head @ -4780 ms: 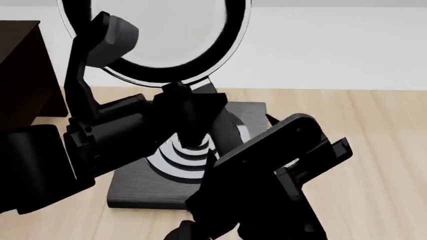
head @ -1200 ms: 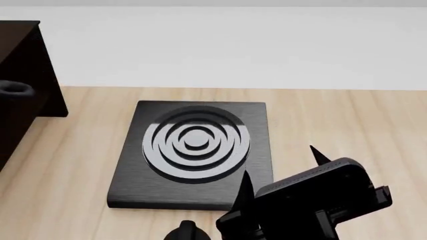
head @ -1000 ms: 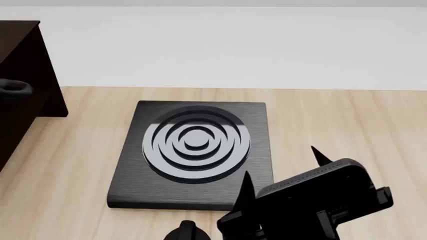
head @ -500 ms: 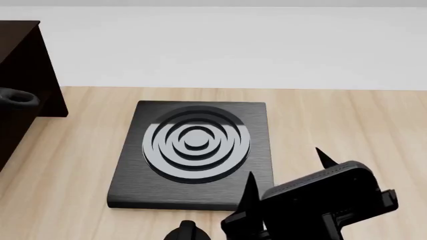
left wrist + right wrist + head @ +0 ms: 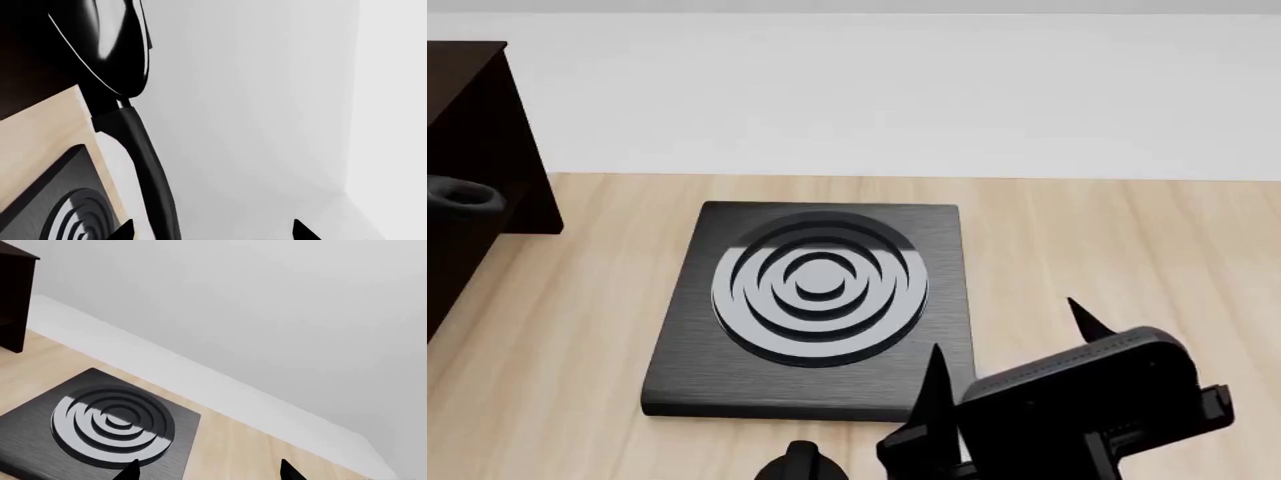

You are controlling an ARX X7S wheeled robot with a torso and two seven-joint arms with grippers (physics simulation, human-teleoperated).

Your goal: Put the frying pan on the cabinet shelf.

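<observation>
- Pan [image 5: 107, 45]: handle gripped by left gripper [image 5: 212, 231] (closure cannot be told), beside cabinet [image 5: 467, 150].
- Right gripper [image 5: 1008, 345]: spread wide, nothing held.
- Risk: cabinet edge clipped, pan dropped.

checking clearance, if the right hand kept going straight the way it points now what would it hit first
Probably the stove plate: the right hand points over the wooden table toward it, with open air between. Depth is unclear, so it might pass above and reach the wall instead.
</observation>
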